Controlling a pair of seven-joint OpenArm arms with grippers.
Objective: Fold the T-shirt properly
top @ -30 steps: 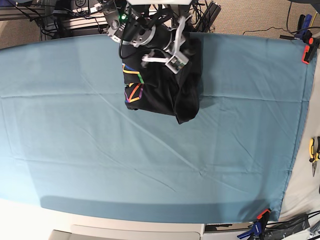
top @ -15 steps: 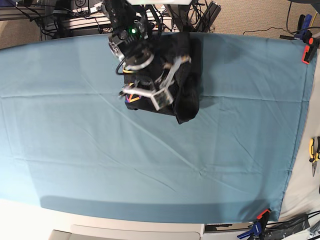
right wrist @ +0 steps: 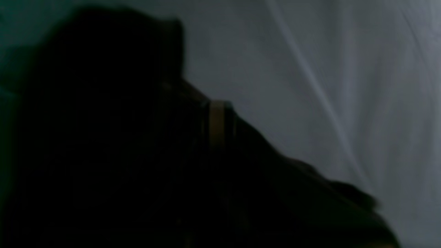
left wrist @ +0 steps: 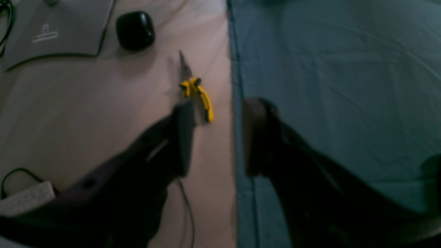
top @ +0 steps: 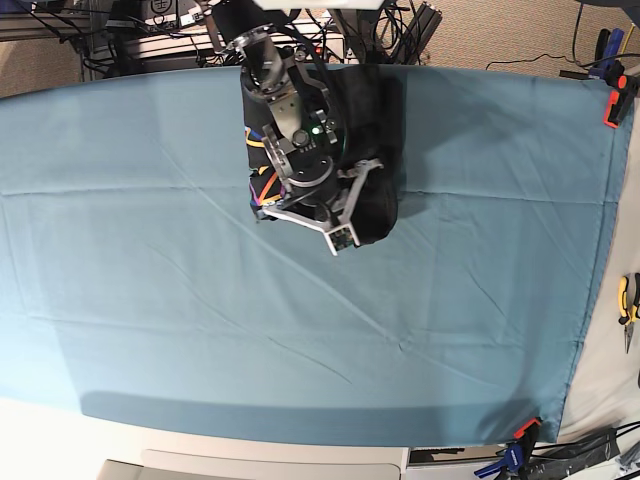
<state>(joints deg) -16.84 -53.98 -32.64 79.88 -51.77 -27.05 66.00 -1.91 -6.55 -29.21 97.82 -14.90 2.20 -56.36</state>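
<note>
Base view: the large black soft-fabric T-shirt (top: 372, 150) is lying bunched near the far edge of the teal cloth table cover (top: 150, 250), the right gripper (top: 345, 222) hovering over its near edge, fingers together. I'd pinch one layer only.

Left wrist view: the left gripper (left wrist: 215, 137) is hanging with fingers apart, empty, over the cover's edge near yellow-handled pliers (left wrist: 196, 93).

Right wrist view: mostly darkness.

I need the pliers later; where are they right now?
The pliers lie off the teal cover, by the base view's right edge; the left wrist view shows them beside the cover's edge.
</note>
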